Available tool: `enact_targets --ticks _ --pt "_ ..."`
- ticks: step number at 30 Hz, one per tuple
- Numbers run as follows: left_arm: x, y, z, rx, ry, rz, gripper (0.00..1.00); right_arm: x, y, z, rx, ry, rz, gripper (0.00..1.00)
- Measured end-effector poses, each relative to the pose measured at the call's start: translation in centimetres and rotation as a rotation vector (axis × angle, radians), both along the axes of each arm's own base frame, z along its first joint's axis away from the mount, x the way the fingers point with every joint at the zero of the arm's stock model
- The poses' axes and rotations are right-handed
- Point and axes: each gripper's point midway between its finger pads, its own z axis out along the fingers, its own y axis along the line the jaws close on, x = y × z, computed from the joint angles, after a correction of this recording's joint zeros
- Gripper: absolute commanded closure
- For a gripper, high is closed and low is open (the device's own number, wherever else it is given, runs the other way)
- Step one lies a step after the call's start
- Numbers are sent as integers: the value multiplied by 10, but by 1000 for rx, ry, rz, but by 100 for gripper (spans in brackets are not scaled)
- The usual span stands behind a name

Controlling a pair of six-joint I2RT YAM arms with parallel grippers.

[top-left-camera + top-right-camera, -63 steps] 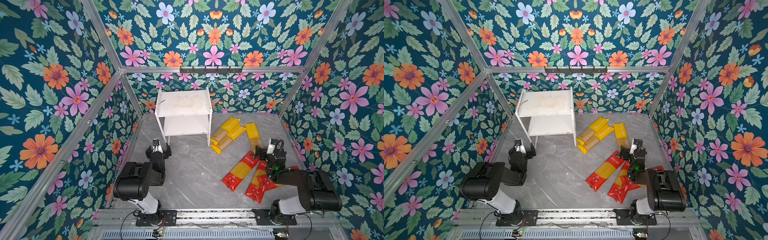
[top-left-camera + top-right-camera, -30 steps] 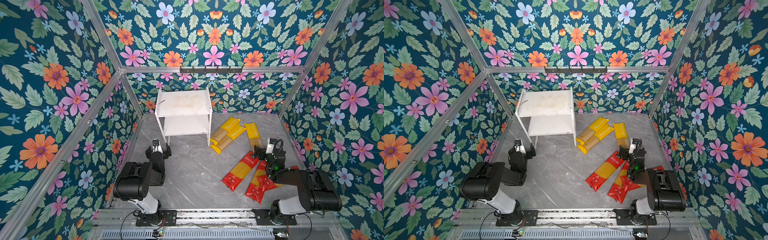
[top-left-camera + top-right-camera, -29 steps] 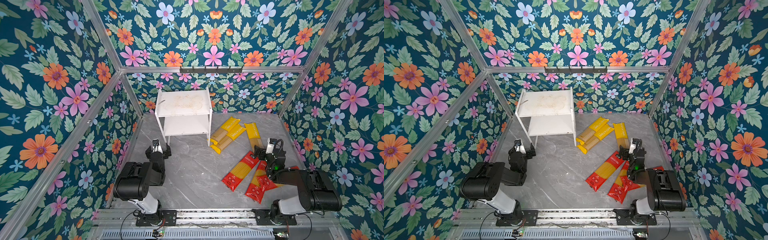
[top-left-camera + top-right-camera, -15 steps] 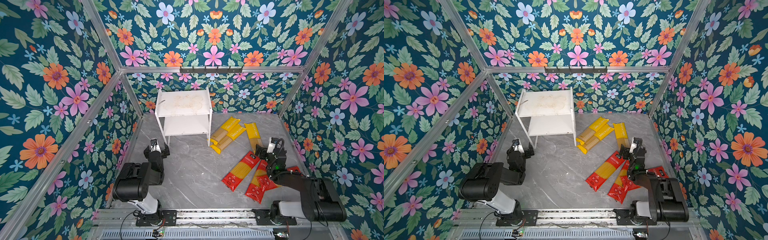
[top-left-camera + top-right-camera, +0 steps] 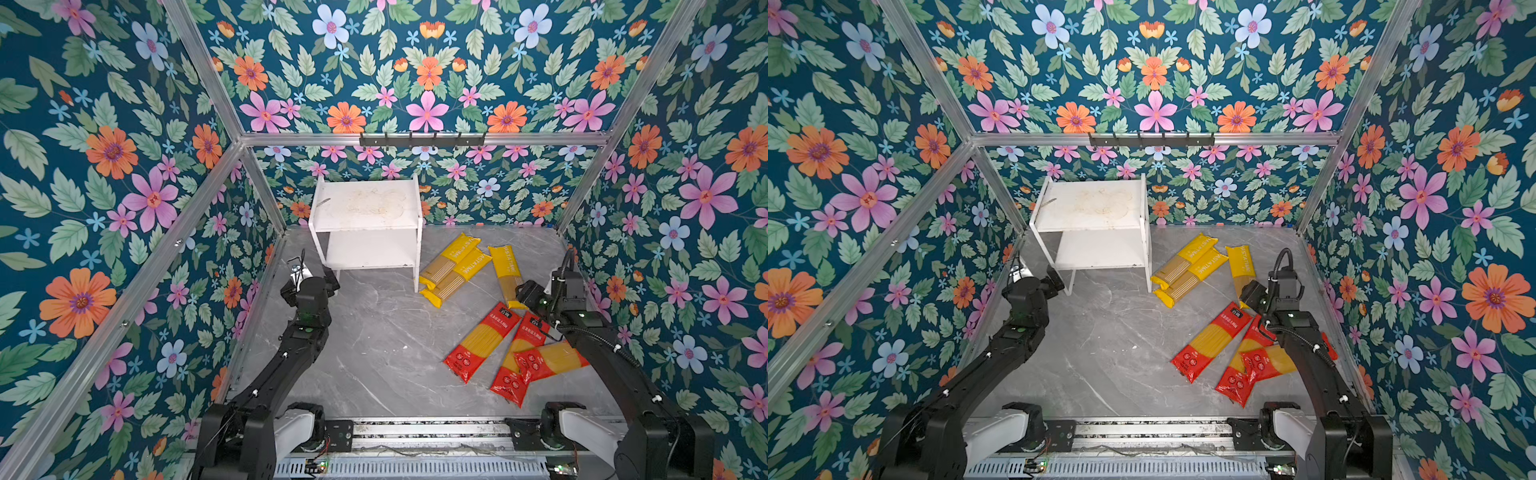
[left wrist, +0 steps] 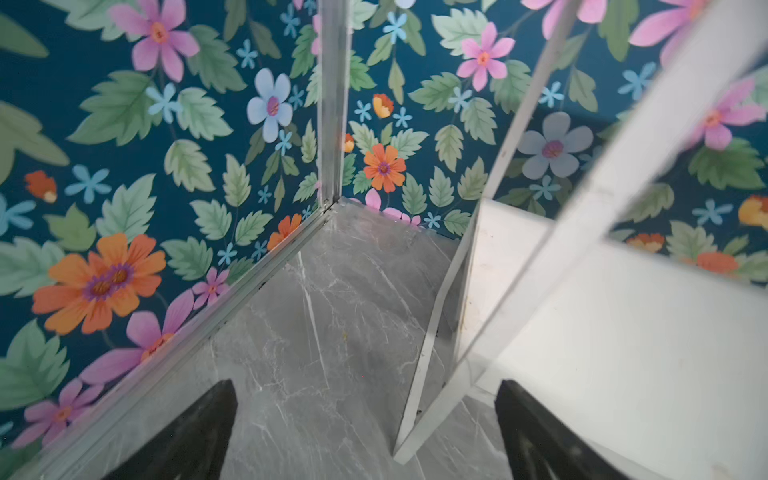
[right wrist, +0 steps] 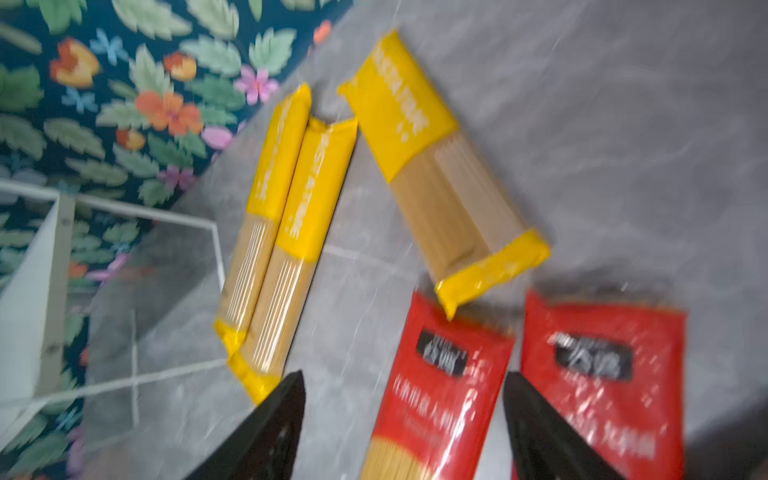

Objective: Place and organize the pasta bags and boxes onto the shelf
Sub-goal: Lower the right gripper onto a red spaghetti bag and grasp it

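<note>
Three yellow packs and three red packs lie on the tabletop right of the shelf in both top views. Left wrist: left pincer released beside the shelf. Right wrist: right pincer released over one red pack.

The shelf stands at the back of the bench, left of the middle and close to the rear wall. Just right of it, two packs lie side by side, touching, slanting away from near its front right leg. A third pack lies further right, apart from them, its near end by the right gripper. Nearer the front, three more packs fan out. The leftmost lies alone, and the rightmost lies across its neighbour. The left gripper sits by the shelf's front left leg.
</note>
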Motion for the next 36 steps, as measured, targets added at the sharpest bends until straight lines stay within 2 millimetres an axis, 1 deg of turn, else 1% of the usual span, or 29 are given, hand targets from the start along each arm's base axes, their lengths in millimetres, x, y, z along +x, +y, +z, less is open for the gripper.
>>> enact_targets --ticks 2,3,5,7,9,11,14,17,21,24,27,30,32,34,36 --pt "-4 -5 -9 -70 53 -45 18 -18 23 -6 41 59 51 27" --pt "-8 -8 -13 -87 79 -69 25 -27 30 -12 60 94 65 31" --pt "-14 -21 -19 -140 117 -128 31 -44 34 -30 87 176 53 36" --pt "-22 -46 -21 -158 150 -213 30 -63 37 -49 128 257 37 37" --pt "-32 -83 -18 -161 177 -327 31 -79 40 -62 165 310 26 38" --pt "-43 -116 -18 -165 196 -428 33 -86 43 -70 196 338 17 38" --pt "-61 -154 -30 -163 249 -534 35 -92 47 -82 235 376 4 37" --pt "-78 -191 -45 -151 298 -632 34 -92 52 -94 274 401 -5 34" --pt "-96 -250 -66 -116 355 -783 33 -90 57 -105 317 422 -18 33" --pt "-103 -289 -78 -132 378 -872 33 -83 59 -109 334 416 -32 33" --pt "-106 -321 -88 -156 398 -937 34 -78 60 -115 351 414 -44 33" --pt "-107 -345 -94 -183 407 -991 35 -72 62 -120 363 405 -51 33" --pt "-107 -355 -97 -199 412 -1014 35 -64 65 -120 382 385 -45 33" --pt "-106 -361 -100 -210 415 -1028 35 -56 69 -120 398 358 -30 37" --pt "-106 -368 -103 -225 415 -1048 36 -51 71 -122 407 343 -23 45"
